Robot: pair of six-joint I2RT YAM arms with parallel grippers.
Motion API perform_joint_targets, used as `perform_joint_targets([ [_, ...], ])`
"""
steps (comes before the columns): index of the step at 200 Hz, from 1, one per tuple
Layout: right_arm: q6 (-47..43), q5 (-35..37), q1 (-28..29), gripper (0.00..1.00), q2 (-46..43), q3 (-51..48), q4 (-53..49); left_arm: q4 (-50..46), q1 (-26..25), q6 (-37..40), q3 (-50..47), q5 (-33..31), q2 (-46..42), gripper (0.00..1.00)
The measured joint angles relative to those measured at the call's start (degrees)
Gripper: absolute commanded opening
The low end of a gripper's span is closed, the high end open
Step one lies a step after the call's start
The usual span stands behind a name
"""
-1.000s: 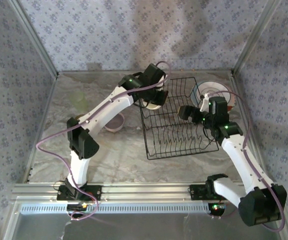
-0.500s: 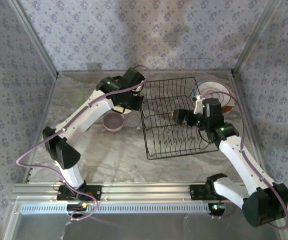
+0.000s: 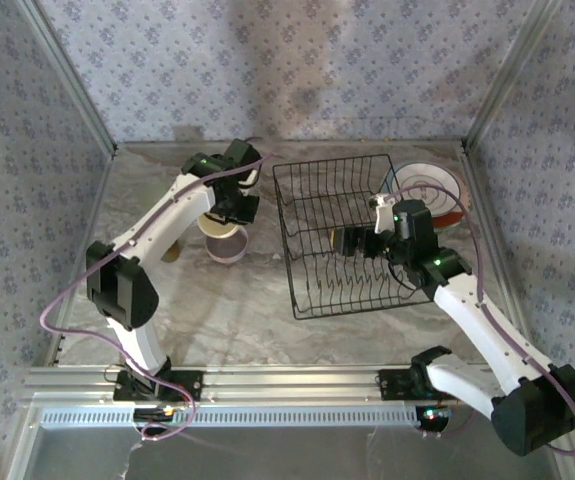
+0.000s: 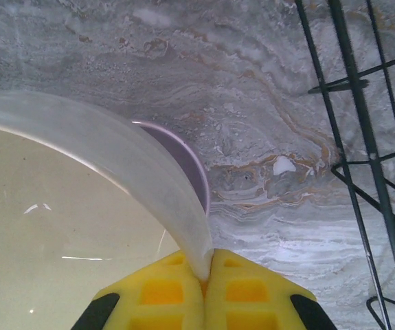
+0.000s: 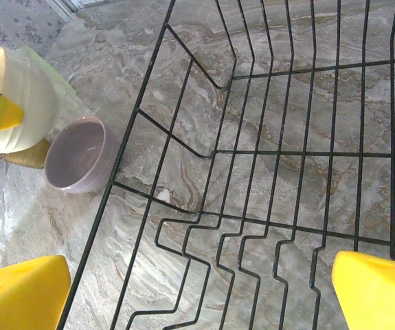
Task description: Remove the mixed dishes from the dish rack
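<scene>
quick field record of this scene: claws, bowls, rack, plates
left claw: shut on the rim of the cream round bowl
cream bowl position: held just over the small lilac bowl, which sits on the marble table
right claw: open, above the black wire dish rack
rack contents: no dishes seen among its prongs
plates: round white ringed plate on the table right of the rack

One rack (image 3: 312,205), one cream bowl (image 5: 15,96), one lilac bowl (image 5: 77,155) — one plate stack (image 3: 429,182)
</scene>
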Motion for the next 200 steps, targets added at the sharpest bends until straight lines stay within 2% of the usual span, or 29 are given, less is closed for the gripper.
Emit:
perform_joint_targets([
  [59, -0.3, -0.3, 0.7, 1.0, 0.0, 0.0, 0.0, -0.1, 0.3, 1.4, -1.3, 0.4, 5.4, 0.0],
  [200, -0.6, -0.4, 2.8, 1.0, 0.0, -0.6, 0.0, -0.5, 0.3, 3.0, -2.3, 0.4, 8.9, 0.0],
])
